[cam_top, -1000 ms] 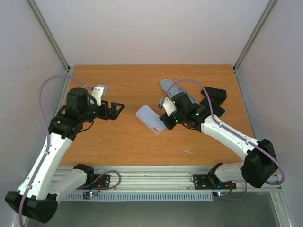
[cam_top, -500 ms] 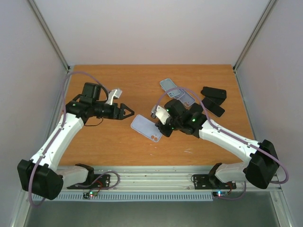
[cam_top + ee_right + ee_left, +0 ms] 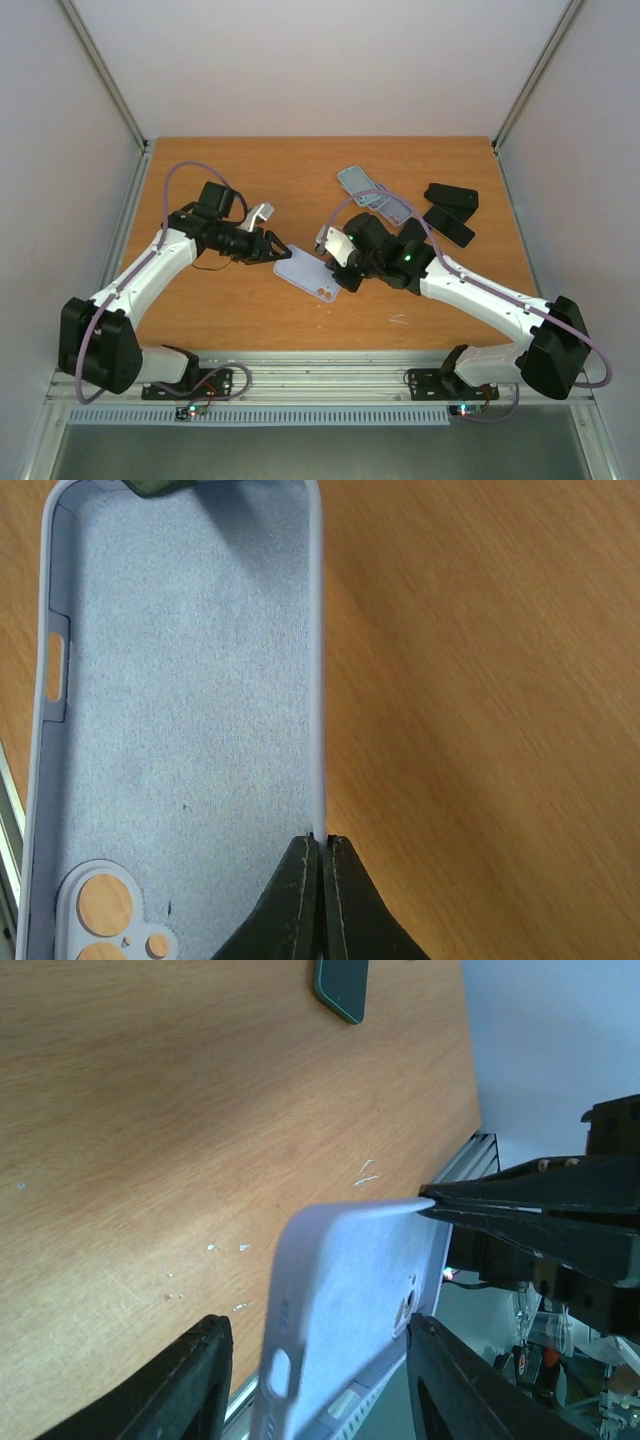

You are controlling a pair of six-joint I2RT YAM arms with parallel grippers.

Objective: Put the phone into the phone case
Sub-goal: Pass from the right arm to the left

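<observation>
The lavender phone case [image 3: 305, 272] is held tilted above the middle of the table. My right gripper [image 3: 343, 272] is shut on the case's thin side wall [image 3: 318, 680], and the case's open inside faces the right wrist camera. My left gripper [image 3: 284, 252] has come in from the left and straddles the case's end opposite the camera holes [image 3: 345, 1290]. One of its fingers [image 3: 450, 1380] touches the case edge, while the other finger [image 3: 190, 1380] stands apart from it. Several flat slabs lie at the back right; I cannot tell which is the phone.
At the back right lie a light blue slab [image 3: 358, 180], a greyish one [image 3: 393, 206] and two black ones [image 3: 451, 195] [image 3: 448, 226]. One dark slab [image 3: 342, 985] also shows in the left wrist view. The metal rail [image 3: 330, 375] runs along the near edge.
My left arm has swung right to the case and its jaws have narrowed around it. My right arm has carried the case a little left and nearer.
</observation>
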